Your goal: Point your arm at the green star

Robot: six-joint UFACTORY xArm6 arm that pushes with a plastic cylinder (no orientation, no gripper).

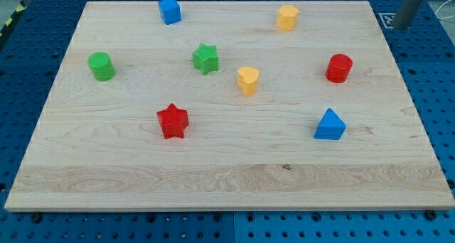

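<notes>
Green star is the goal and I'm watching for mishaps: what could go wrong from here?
My tip sits off the board at the view's top right, far from the green star. A straight path may knock the yellow block. Overshooting could shove the star, or nudge the yellow heart.

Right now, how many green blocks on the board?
2. The green star sits left of centre, toward the view's top. The green cylinder is near the view's left edge. None look hidden; the whole board shows.
</notes>
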